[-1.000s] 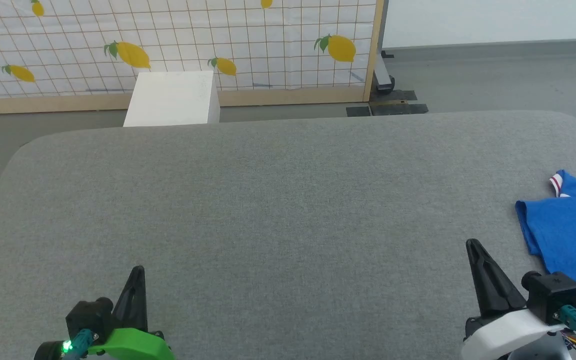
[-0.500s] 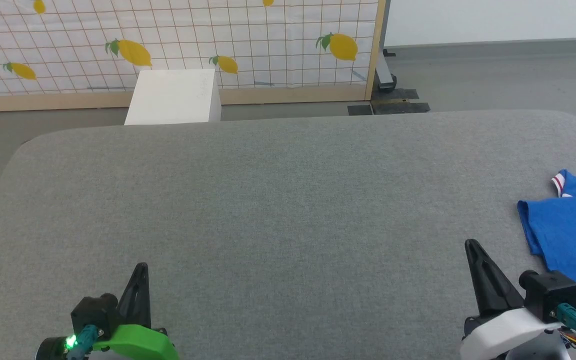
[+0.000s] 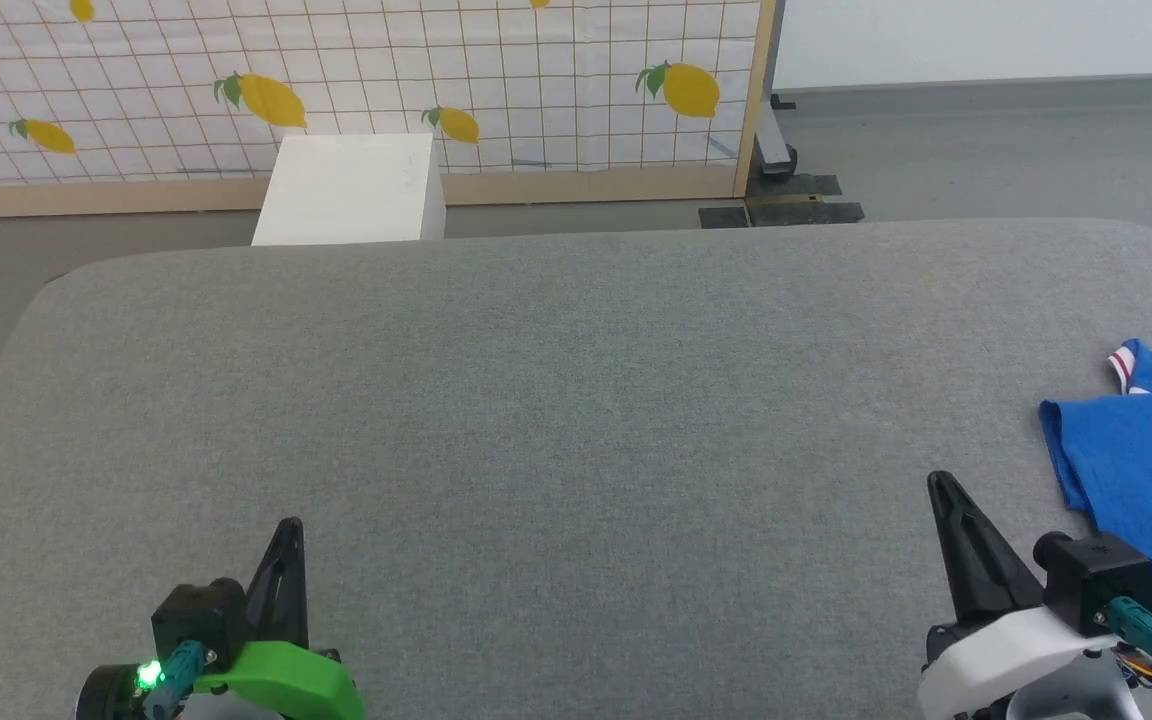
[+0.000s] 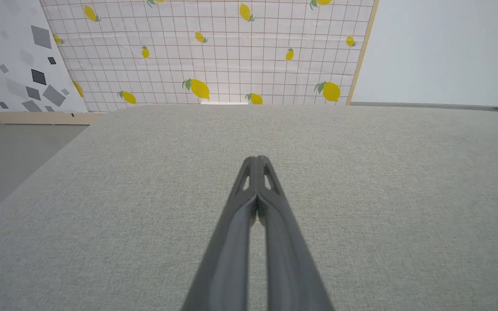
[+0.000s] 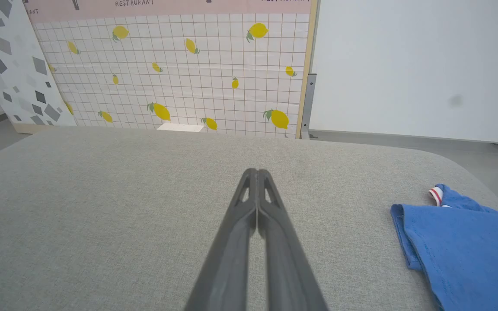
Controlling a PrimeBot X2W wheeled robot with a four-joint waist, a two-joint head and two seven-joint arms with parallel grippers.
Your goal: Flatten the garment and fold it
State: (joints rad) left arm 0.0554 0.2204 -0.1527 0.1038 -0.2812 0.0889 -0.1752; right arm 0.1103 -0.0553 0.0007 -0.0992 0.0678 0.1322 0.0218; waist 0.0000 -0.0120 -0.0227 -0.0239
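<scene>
Nearest, left gripper (image 3: 288,535) and right gripper (image 3: 944,492) well above the near edge of the grey surface (image 3: 576,380), jaws pressed shut on nothing, pointing forward; reads as a ready pose with no grasp begun. A little further and off to the robot's right, garment (image 3: 1136,460) lying rumpled at the surface's right side, cut off by the head view's edge, striped trim end poking out behind, close to the right gripper but not touching; probably needs dragging to the middle before flattening. Beyond the far edge, white box (image 3: 351,190) and lemon-print screen (image 3: 536,90), not involved.
</scene>
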